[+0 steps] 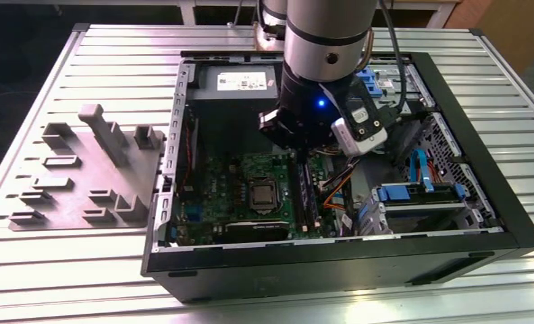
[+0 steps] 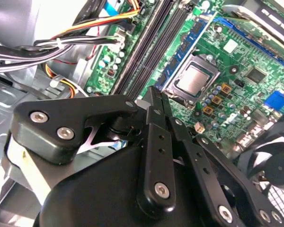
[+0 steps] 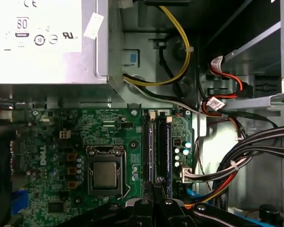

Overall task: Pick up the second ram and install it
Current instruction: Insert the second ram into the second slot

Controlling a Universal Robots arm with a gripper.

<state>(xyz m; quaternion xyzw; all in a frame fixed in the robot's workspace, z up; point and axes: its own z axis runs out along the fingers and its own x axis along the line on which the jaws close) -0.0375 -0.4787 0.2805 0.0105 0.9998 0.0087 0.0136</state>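
Observation:
My gripper [image 1: 299,147] hangs inside the open computer case, low over the green motherboard [image 1: 239,182]. In both wrist views its black fingers [image 2: 154,101] are pressed together, shut, and a memory stick sticks out between them. The gripper [image 2: 157,93] sits at the far end of the long dark memory strips [image 2: 154,45], which run side by side beside the processor. These strips [image 3: 157,146] start just below the gripper [image 3: 154,190]. The second ram is the stick held between the fingers.
A grey fixture plate [image 1: 86,169] with upright blocks lies at the exterior view's left on the slatted table. The black case wall [image 1: 339,260], power supply [image 3: 38,38], bundled cables [image 3: 236,165], blue drive bracket [image 1: 411,192] and a fan [image 2: 274,165] crowd the gripper.

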